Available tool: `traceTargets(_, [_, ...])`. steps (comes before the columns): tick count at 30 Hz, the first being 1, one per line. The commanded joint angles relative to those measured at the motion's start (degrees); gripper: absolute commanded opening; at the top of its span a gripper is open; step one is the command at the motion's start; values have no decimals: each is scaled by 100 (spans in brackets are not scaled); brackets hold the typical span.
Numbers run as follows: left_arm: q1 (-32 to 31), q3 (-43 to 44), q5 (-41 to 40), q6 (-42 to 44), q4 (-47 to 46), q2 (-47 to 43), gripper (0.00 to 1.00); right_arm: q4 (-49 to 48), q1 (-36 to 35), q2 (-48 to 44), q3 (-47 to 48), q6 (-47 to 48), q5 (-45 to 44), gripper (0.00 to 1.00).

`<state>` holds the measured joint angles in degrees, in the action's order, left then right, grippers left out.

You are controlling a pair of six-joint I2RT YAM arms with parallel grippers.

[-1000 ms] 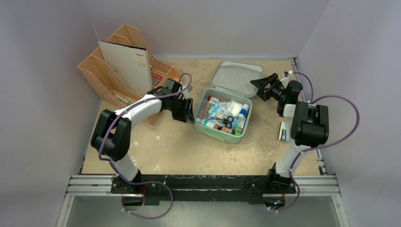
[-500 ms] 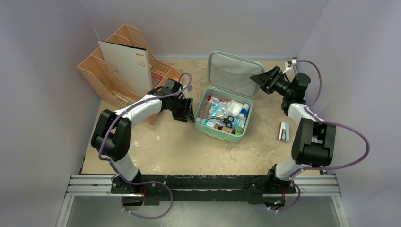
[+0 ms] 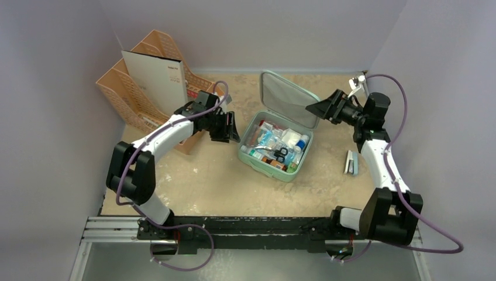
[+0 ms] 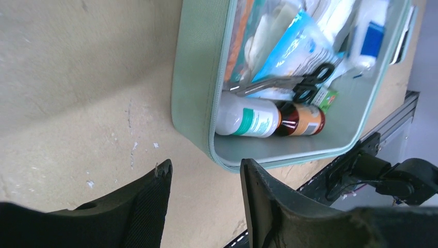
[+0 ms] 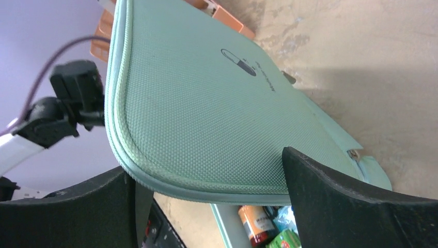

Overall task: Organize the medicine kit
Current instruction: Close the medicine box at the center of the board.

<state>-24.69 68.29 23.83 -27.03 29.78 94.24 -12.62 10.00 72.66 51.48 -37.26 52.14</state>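
1. The left gripper point(image 3: 229, 127) hung released, its fingers parted over bare tan desk point(image 3: 205, 181) with nothing between them. It was just beside the left wall of the mint-green zippered fabric medicine kit point(image 3: 263, 165).
2. The right gripper point(image 3: 316, 108) was spread wide and grasped nothing. It sat at the outer face of the kit's grey-lined lid point(image 3: 286, 99), which stood tilted between it and the open tray.
3. The kit sat mid-desk, towards the far edge. Black-handled scissors point(image 4: 310, 85), a white green-labelled bottle point(image 4: 245, 118) and a brown bottle point(image 4: 302, 119) crowded its near wall.
4. A peach slotted plastic organizer point(image 3: 134, 88) holding a white card point(image 3: 155, 79) filled the far-left corner, behind the left arm.
5. A small grey-white stapler lay near the right edge.
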Motion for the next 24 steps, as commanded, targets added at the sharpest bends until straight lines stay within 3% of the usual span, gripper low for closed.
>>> traceTargets(1, [192,338,70,17,32,-368,50,1557,-52,-369,238,929,122,92])
traceTargets(6, [406,377,203,111,137,-512,52,2088,-55,-639,226,1155,-18,94])
traceTargets(24, [746,24,290,602,437,-1116,53,2307,-64,-1322,621,957,415,99])
